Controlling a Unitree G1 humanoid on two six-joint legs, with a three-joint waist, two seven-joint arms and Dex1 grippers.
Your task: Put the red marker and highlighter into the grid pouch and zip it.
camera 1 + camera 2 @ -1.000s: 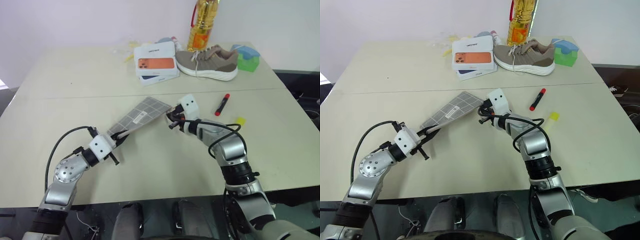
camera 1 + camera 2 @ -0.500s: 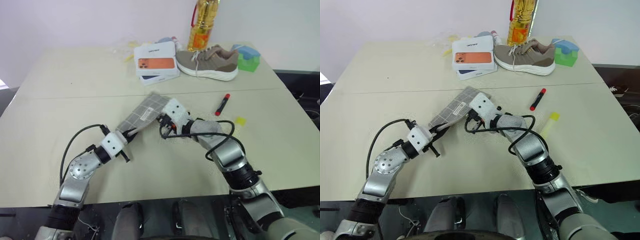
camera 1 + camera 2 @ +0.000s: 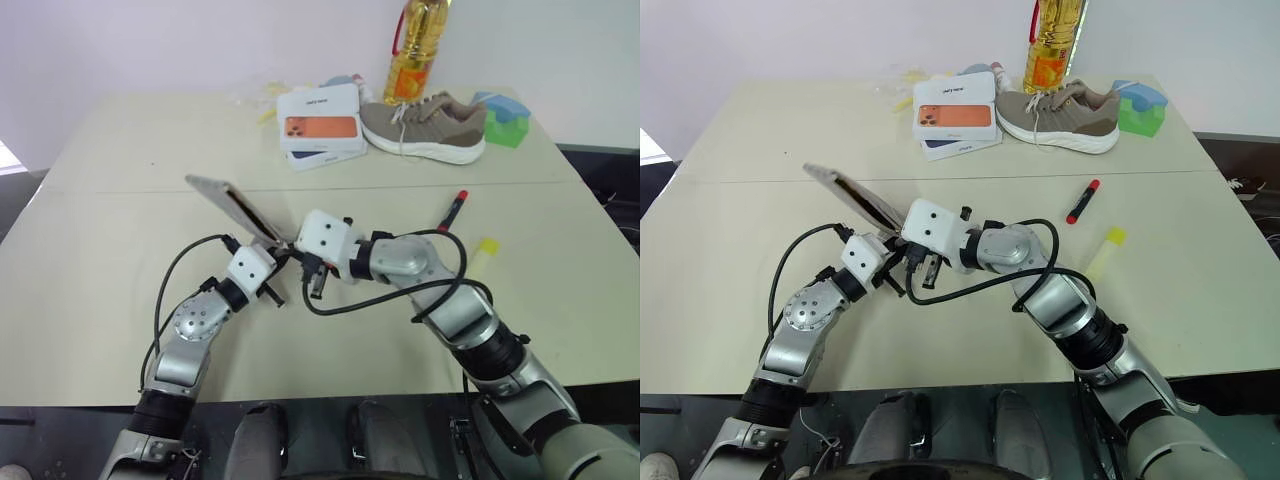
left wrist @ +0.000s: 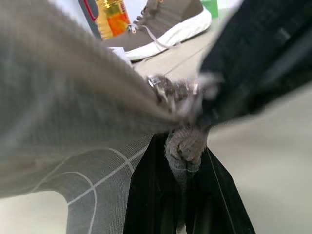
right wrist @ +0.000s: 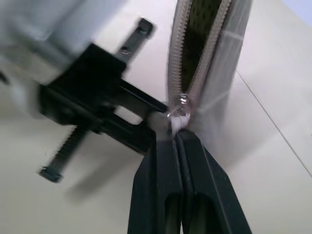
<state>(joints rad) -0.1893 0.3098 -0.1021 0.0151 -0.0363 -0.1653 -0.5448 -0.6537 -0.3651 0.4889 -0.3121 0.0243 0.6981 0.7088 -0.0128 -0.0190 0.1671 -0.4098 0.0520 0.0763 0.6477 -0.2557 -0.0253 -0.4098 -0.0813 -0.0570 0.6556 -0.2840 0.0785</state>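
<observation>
Right wrist view: right gripper (image 5: pixel 178 132) pinching grid pouch (image 5: pixel 217 58) zipper (open)

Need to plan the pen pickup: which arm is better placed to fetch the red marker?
Right. The slim red marker with black end lies on the right gripper's side. That gripper is shut on the grey grid fabric pouch's zipper; the left gripper pinches its corner and can keep holding.

Grid pouch (image 4: pixel 58 97) blurred close-up, zipper pull (image 5: pixel 178 119) perhaps pinched, indistinct
</observation>
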